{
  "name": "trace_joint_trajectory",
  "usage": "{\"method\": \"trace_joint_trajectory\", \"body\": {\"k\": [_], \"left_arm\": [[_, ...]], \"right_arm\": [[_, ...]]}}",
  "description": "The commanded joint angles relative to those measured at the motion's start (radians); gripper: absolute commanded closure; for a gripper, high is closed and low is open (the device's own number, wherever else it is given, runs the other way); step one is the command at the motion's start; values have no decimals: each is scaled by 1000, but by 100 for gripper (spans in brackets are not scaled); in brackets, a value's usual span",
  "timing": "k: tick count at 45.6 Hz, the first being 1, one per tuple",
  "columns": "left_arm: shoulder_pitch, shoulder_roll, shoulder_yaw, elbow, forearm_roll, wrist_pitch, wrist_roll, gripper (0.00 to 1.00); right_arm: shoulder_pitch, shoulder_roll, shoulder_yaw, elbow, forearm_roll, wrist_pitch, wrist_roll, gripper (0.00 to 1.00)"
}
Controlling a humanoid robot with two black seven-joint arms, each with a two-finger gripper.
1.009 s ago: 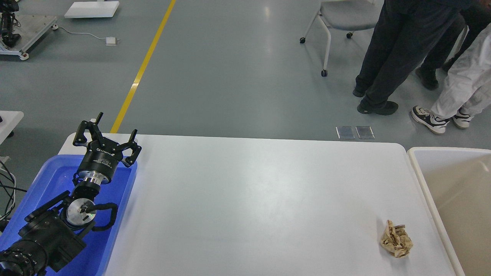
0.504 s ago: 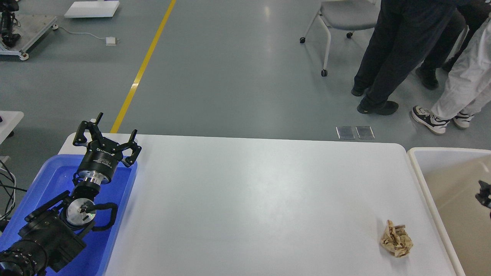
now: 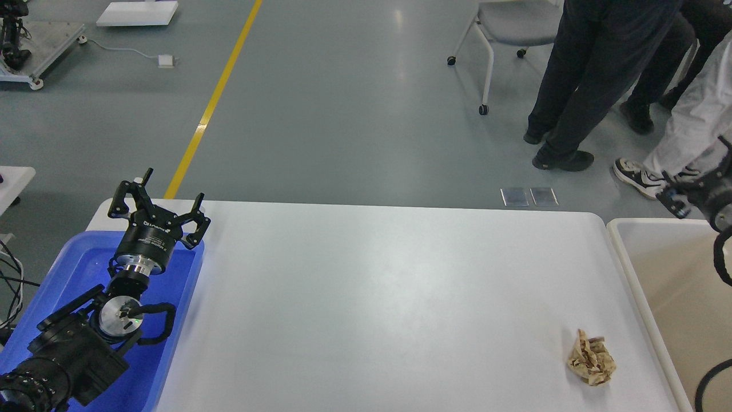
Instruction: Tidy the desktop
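Note:
The white desktop point(image 3: 372, 297) fills the middle of the head view. A crumpled tan paper ball point(image 3: 591, 359) lies on it near the front right corner. My left gripper point(image 3: 162, 197) is open and empty, raised over the far end of the blue tray point(image 3: 71, 269) at the desktop's left edge. My right gripper point(image 3: 695, 191) enters at the right edge above the far end of the cream-beige tub point(image 3: 675, 274). It is cut off by the frame, so its fingers cannot be told apart. It is well behind and to the right of the paper ball.
Beyond the table, three people's legs point(image 3: 577, 86) and a wheeled chair point(image 3: 503, 34) stand on the grey floor at the far right. A yellow floor line point(image 3: 214, 97) runs back from the table's far left corner. Cables point(image 3: 11, 274) hang at the left.
My right arm has risen into view at the right edge, moving up and back over the tub. The left arm and the paper ball have not moved.

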Motion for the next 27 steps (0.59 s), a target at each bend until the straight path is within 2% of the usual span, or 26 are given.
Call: {"method": "trace_joint_trajectory", "body": {"k": [1, 7, 13, 19, 27], "left_arm": [[0, 0, 0, 0, 0, 0, 0, 0], [0, 0, 0, 0, 0, 0, 0, 0], [0, 0, 0, 0, 0, 0, 0, 0], [0, 0, 0, 0, 0, 0, 0, 0], [0, 0, 0, 0, 0, 0, 0, 0]], "right_arm": [[74, 202, 71, 43, 32, 10, -8, 0], [71, 333, 150, 42, 42, 19, -8, 0], [57, 416, 155, 32, 40, 15, -8, 0], [27, 464, 123, -24, 29, 15, -8, 0], [-42, 470, 106, -24, 31, 24, -8, 0]]}}
